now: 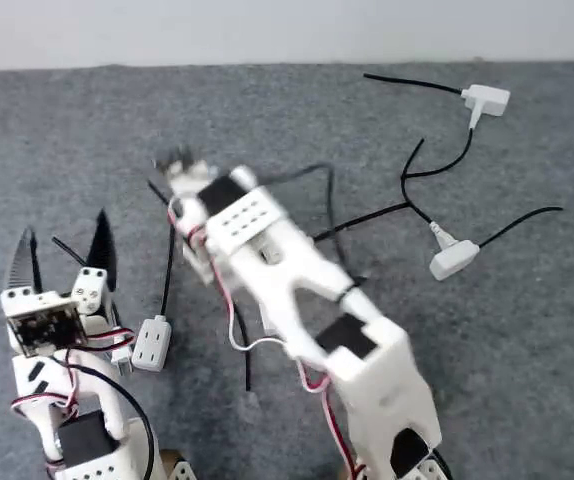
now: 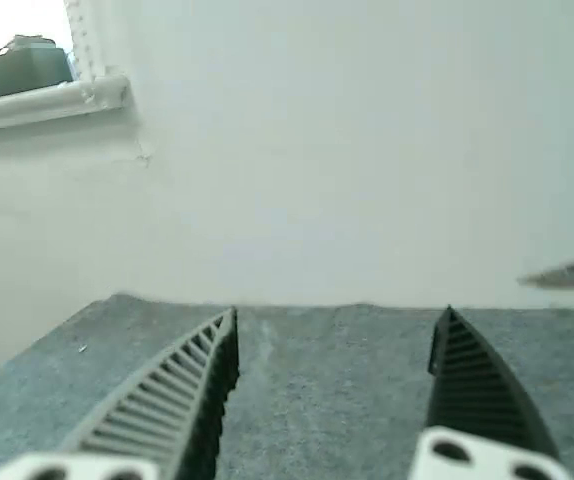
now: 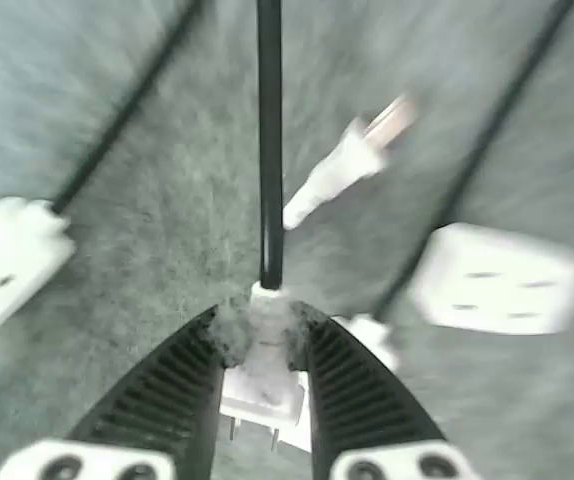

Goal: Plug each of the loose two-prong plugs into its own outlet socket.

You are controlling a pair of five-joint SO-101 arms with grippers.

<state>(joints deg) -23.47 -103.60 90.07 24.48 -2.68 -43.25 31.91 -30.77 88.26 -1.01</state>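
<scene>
Found the right gripper [image 3: 263,330] closed snugly on a white two-prong plug [image 3: 263,385], with ribbed fingers [image 3: 182,385] against both its flanks, two metal prongs pointing back toward the wrist camera, and a black cord [image 3: 269,150] leading straight away from its far end. Placed that held plug, in the high view, at the tip of the right arm [image 1: 297,270], out over the middle of the mat, too blurred there to make out. Saw a loose plug [image 3: 352,170] just beyond the held plug, beside the cord, tilted. Noted a slotted socket [image 3: 497,278] close on one side of the held plug and an edge socket [image 3: 7,262] farther off on the other side. Spotted a near socket [image 1: 152,343] between the held plug and the arm bases, face up; could not match it to either of the others. Found the left gripper [image 1: 65,222] spread wide with nothing between its fingers, farther from the bases than the held plug.

Looked over a grey carpet-like mat [image 1: 527,380] under everything, with a plain white wall [image 2: 367,150] past its far edge and a white ledge [image 2: 47,100] on that wall.

Picked out a far cord end [image 1: 485,98] and a nearer cord end [image 1: 454,258], both well apart from the held plug on the right arm's side, with loops of black wire [image 1: 407,190] across the mat in between.
</scene>
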